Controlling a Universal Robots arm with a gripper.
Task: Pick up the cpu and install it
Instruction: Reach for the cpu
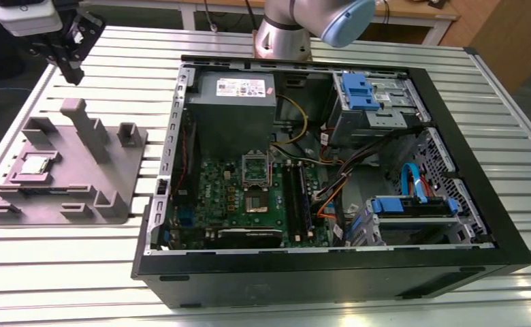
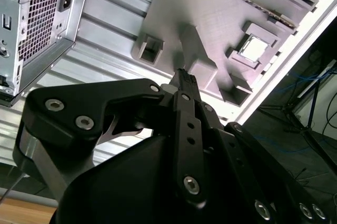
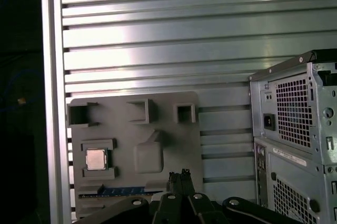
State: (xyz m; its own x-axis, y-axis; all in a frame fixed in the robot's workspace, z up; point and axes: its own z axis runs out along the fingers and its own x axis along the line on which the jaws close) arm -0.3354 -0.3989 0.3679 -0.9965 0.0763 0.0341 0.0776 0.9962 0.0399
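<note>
Hovering with the gripper (image 1: 74,76) high over the slatted metal table (image 1: 66,272), near the far corner at the exterior view's left, beyond the grey fixture plate (image 1: 70,176) and well apart from it. Pointing the black fingers down toward the table, pressing them narrowly together in both wrist views (image 2: 184,75) (image 3: 179,174), gripping nothing between them. Showing the cpu (image 1: 37,165) lying flat in a square recess of the fixture plate, silvery top facing up, untouched, with raised grey blocks standing around it on the plate. Showing that same chip in both wrist views (image 2: 254,48) (image 3: 95,158), seated between low grey lips on the plate (image 2: 210,18) (image 3: 121,129), apart from the fingertips. Resting beside the plate, toward the exterior view's right, the open black computer case (image 1: 338,276), lying on its side and exposing the green motherboard (image 1: 247,201) and the grey power supply box (image 1: 233,102). Showing the perforated metal rear of the case (image 2: 37,23) (image 3: 295,129) in both wrist views, just beside the plate.
</note>
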